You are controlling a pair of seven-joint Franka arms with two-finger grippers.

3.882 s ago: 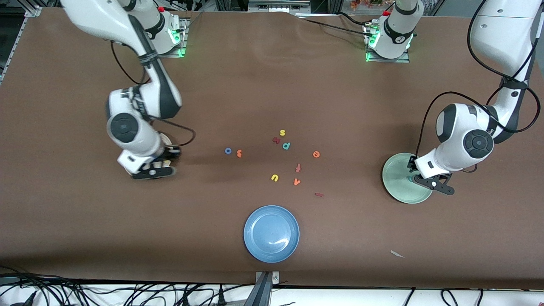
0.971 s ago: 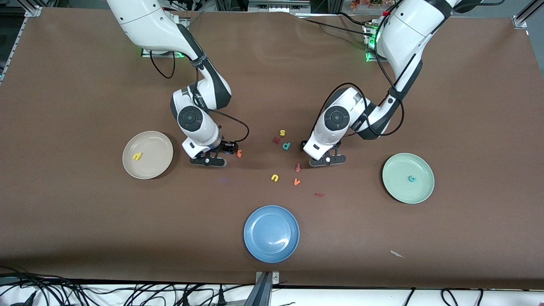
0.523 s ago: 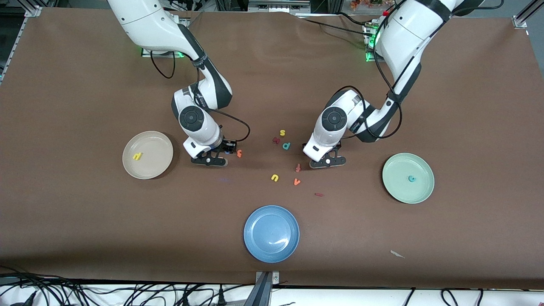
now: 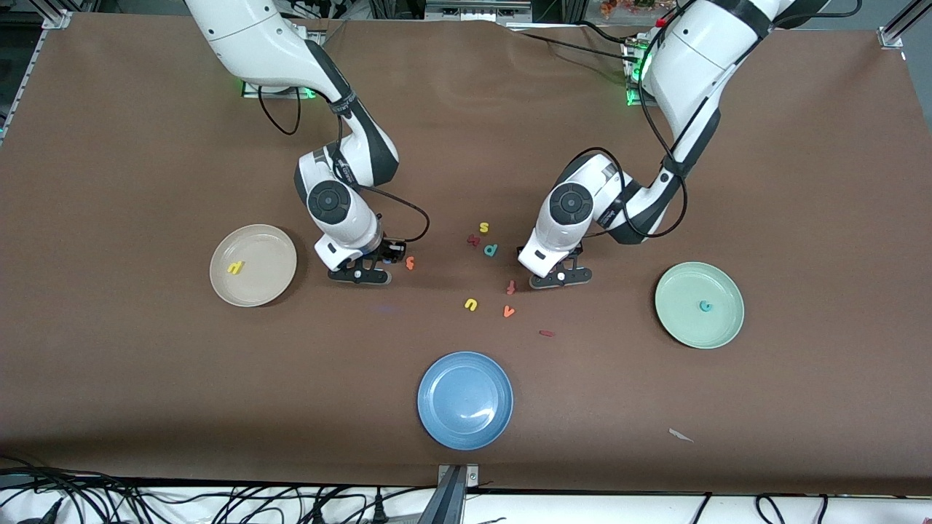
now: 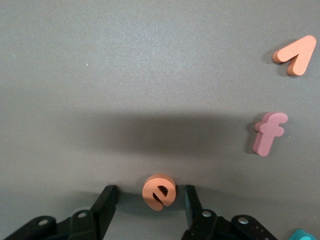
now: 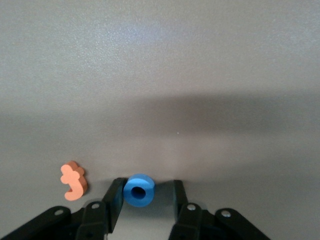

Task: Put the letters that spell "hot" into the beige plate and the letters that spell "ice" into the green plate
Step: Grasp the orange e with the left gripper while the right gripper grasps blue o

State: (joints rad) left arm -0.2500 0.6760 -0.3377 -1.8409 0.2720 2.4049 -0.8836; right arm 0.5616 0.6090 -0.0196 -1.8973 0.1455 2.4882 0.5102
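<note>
Right gripper (image 6: 146, 192), low on the bench (image 4: 131, 378): released, fingers straddling the blue o (image 6: 139, 190), one finger touching it. Orange t (image 4: 410, 263) lies just beside, at 3 o'clock in the front view; beige plate (image 4: 271, 281) at 9 o'clock holds the yellow h (image 4: 234, 268). Left gripper (image 5: 149, 196), low on the bench: released, fingers astride the orange e (image 5: 159, 191), not clamped. Dark red i (image 4: 546, 333) at 6 o'clock; green plate (image 4: 683, 322) at 4 o'clock holds the teal c (image 4: 704, 306)
</note>
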